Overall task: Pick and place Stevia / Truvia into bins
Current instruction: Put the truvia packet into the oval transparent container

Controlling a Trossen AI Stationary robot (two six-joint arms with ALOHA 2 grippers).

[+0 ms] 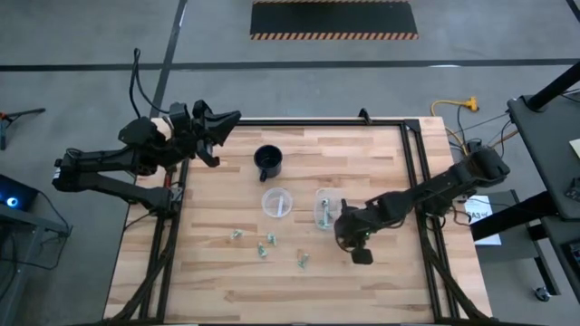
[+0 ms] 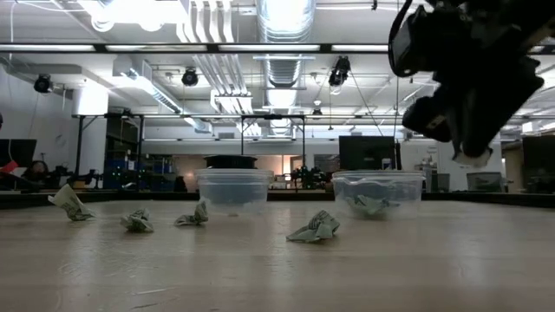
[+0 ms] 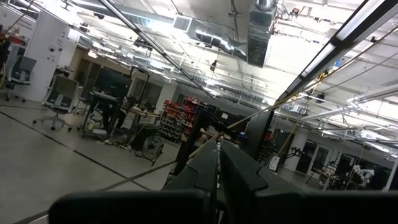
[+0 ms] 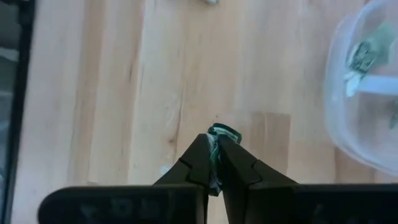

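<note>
The wooden bench (image 1: pixel 381 163) stands on a gray floor (image 1: pixel 82 36) with a black mat (image 1: pixel 333 18) that has striped edges. Up above, bright lights (image 2: pixel 286 13) shine beside a big silver pipe (image 3: pixel 261 31) on the ceiling. Far back are office chairs (image 3: pixel 59 99) and red shelves (image 3: pixel 177 115).

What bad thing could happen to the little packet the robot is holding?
The right hand pinches the packet only by its edge, so it might slip out before reaching the clear cup. The cup is light and close beside the hand, so a bump could tip it and spill the packets already inside. The left hand waits shut at the table's edge.
</note>
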